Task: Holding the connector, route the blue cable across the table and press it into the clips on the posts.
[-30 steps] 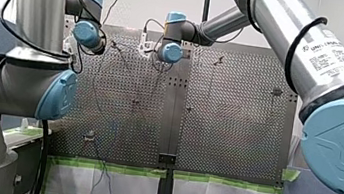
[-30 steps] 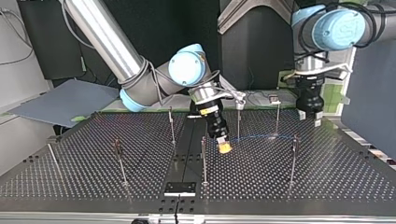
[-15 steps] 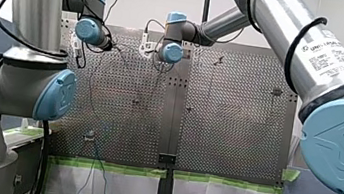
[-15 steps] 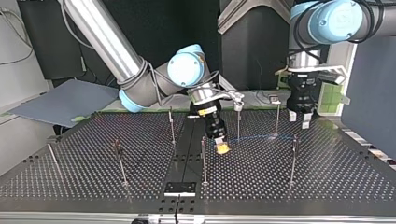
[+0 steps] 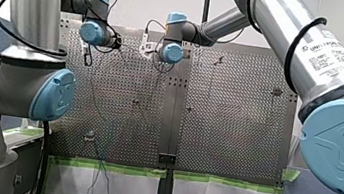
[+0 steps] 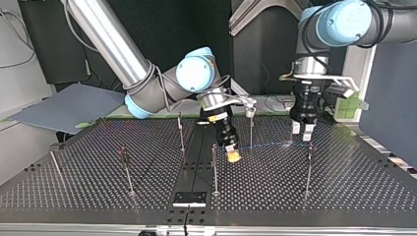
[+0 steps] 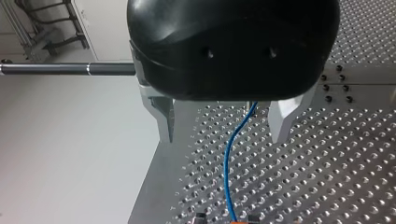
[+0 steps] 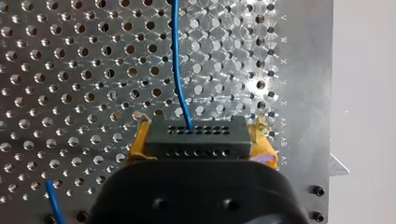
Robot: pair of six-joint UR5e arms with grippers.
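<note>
My right claw [image 8: 200,143] clamps the connector [image 8: 187,135]; left claw [image 7: 224,135] gapes astride the blue cable [image 7: 227,177], partly hidden.

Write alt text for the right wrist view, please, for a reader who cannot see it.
My right gripper, with yellow pads, is shut on a black connector. A blue cable leaves the connector and runs ahead over the perforated table.

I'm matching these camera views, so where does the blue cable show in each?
Front view: too faint to find.
Top view: blue cable runs from my right gripper toward my left gripper.
Left wrist view: it hangs between the open fingers.
Right wrist view: it leaves the connector, heading ahead.
Shared landmark: perforated table.
</note>
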